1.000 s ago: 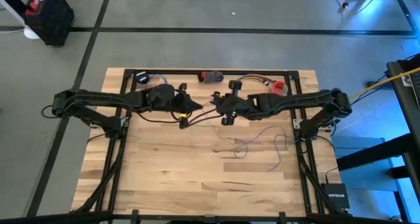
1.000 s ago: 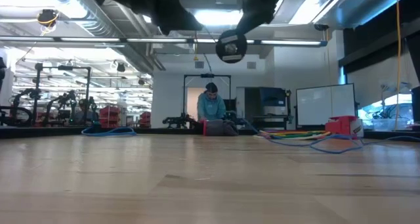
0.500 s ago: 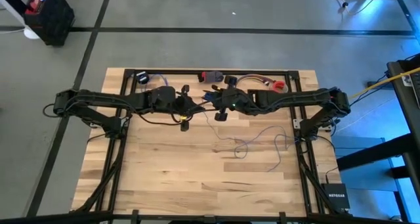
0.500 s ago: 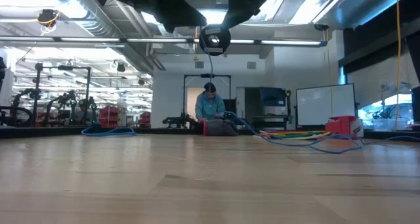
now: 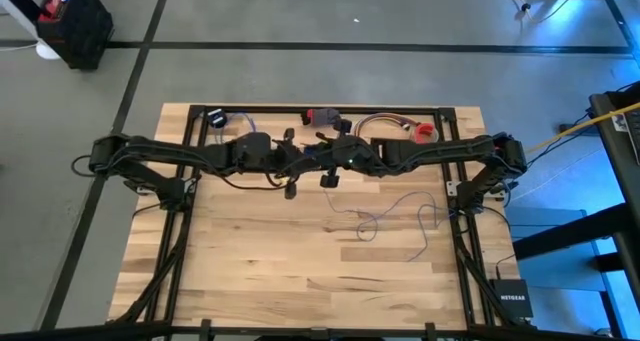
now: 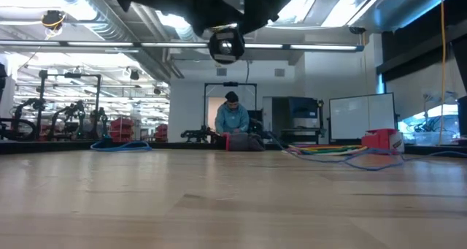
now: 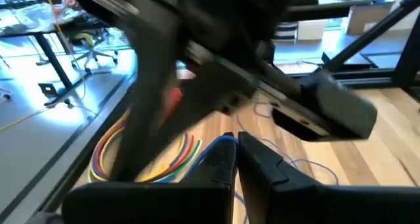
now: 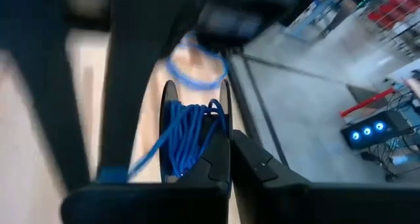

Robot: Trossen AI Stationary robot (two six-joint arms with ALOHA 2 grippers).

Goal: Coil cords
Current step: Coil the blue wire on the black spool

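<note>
Over the far left corner of the wooden table (image 5: 250,251), well to the left of both sets of fingers, lies a small blue cable coil (image 5: 217,119). The left gripper (image 5: 296,164) hangs raised above the far middle of the table; in the left wrist view its two dark fingers (image 7: 262,168) stand pressed together with a blue cord between them. Beyond those fingers that view shows a bundle of red, yellow and green cables (image 7: 147,161) and a thin wire on the wood.

Just right of the left gripper, almost meeting it, the right gripper (image 5: 325,164) is also raised off the table. Its fingers (image 8: 252,161) are closed tight, and they hold a black spool wound with blue cord. Past their tips the right wrist view shows a blue loop on the wood.

From table height the round dark spool in the right gripper hangs high above the bare tabletop.

The thin grey-lilac wire (image 5: 400,213) lies loose and squiggly on the table to the right of and nearer than both pairs of fingers, apart from them.

At the far edge, right of the fingers, sit a red object (image 5: 424,132) and the coloured cable bundle (image 5: 385,122). A person (image 6: 232,117) is in the room behind.
</note>
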